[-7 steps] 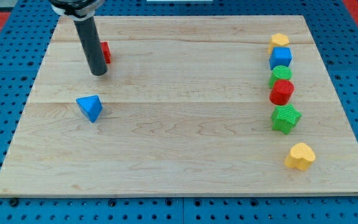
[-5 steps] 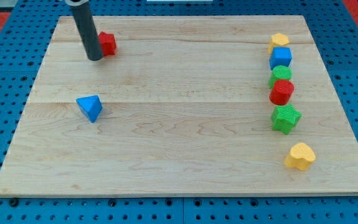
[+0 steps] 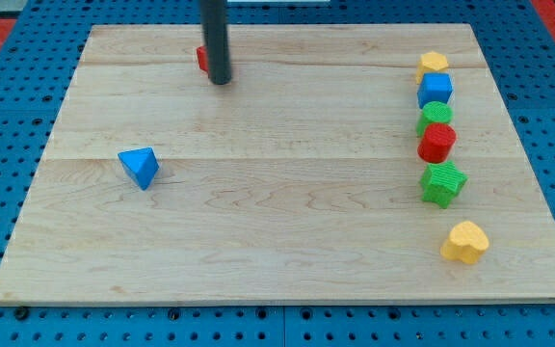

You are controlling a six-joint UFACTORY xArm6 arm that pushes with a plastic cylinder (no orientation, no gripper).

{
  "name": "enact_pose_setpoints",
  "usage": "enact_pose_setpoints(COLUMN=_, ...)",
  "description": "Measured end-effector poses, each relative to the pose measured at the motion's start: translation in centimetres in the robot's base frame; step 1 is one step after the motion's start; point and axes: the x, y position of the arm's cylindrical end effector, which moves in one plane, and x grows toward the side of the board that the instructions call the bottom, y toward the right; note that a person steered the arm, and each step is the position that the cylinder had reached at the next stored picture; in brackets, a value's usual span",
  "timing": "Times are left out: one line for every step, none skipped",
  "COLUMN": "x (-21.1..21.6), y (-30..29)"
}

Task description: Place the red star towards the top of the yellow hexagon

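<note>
The red star [image 3: 202, 58] lies near the view's top, left of centre, mostly hidden behind my dark rod. My tip [image 3: 220, 81] rests on the board just right of and below the red star, touching or nearly touching it. The yellow hexagon [image 3: 434, 65] sits at the view's top right, at the head of a column of blocks, far to the right of the star and the tip.
Below the yellow hexagon stand a blue block [image 3: 435, 90], a green block [image 3: 435, 117], a red block [image 3: 437, 142], a green star [image 3: 443, 183] and a yellow heart [image 3: 465, 242]. A blue triangle [image 3: 140, 167] lies at the left.
My tip has moved to the right along the view's top. The red star has slid right with it, from about a third of the way in to near the rod's present spot.
</note>
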Motion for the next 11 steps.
enact_pose_setpoints(x=-2.7, y=-5.6)
enact_pose_setpoints(x=-3.7, y=-2.5)
enact_pose_setpoints(x=-3.7, y=3.2)
enact_pose_setpoints(x=-3.7, y=9.7)
enact_pose_setpoints(x=-3.6, y=12.0)
enact_pose_setpoints(x=-5.8, y=5.2)
enact_pose_setpoints(x=-9.1, y=4.8)
enact_pose_setpoints(x=-8.2, y=8.4)
enact_pose_setpoints(x=-5.5, y=9.2)
enact_pose_setpoints(x=-6.6, y=11.6)
enact_pose_setpoints(x=-8.0, y=11.2)
